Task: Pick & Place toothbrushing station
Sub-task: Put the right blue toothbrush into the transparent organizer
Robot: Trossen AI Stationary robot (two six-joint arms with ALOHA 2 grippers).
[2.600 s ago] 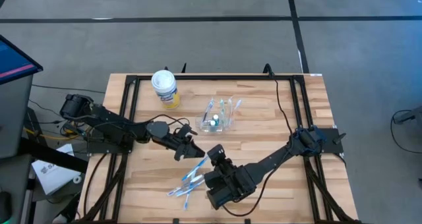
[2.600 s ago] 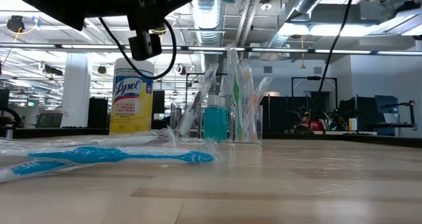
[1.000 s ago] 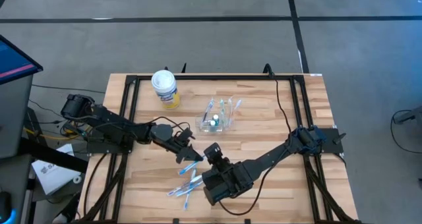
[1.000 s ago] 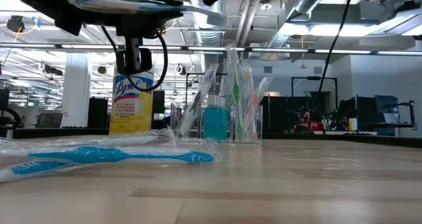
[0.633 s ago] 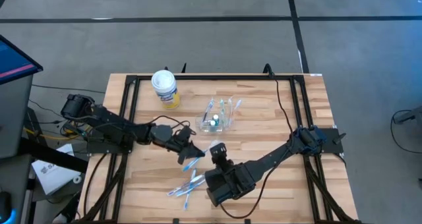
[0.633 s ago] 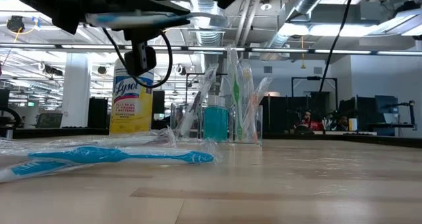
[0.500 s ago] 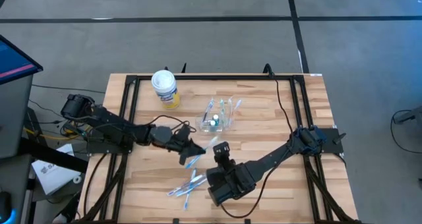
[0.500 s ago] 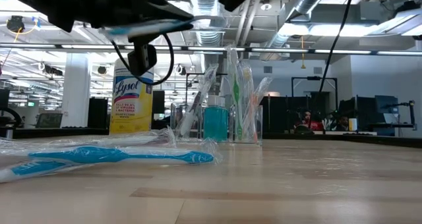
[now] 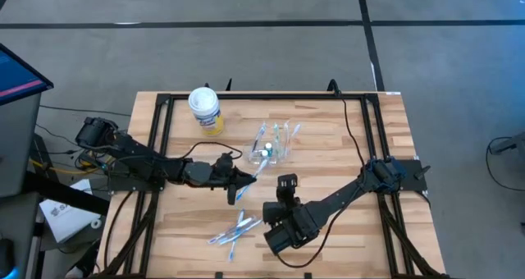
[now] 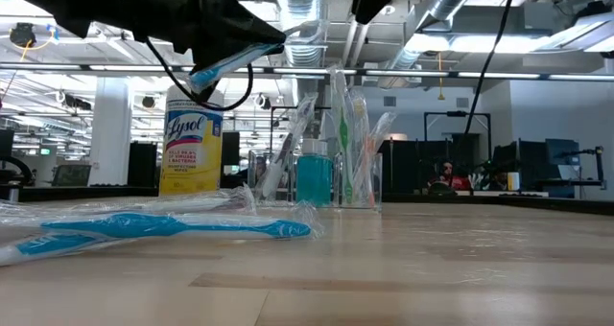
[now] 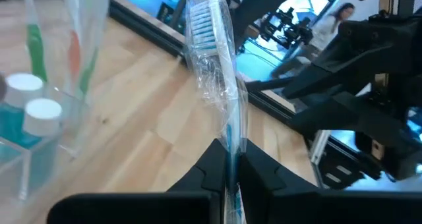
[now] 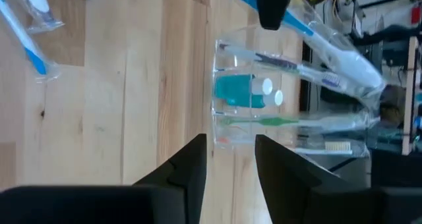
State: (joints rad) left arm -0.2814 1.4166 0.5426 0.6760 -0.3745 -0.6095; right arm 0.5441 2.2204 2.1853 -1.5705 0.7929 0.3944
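On the wooden surface [image 9: 344, 164], my left claw [image 9: 240, 183] is clenched on a wrapped blue toothbrush [image 11: 214, 59], holding it in the air just beside the clear cup [image 9: 271, 150], bristle end toward the cup. My right claw [image 9: 286, 183] hangs released near it, fingers [image 12: 191, 161] apart and holding nothing. The white tub with the yellow label [image 9: 205, 109] stands at the far left. The cup holds upright toothbrushes [image 10: 343, 134] and small teal bottles. More wrapped toothbrushes [image 9: 234, 230] lie loose at the near edge.
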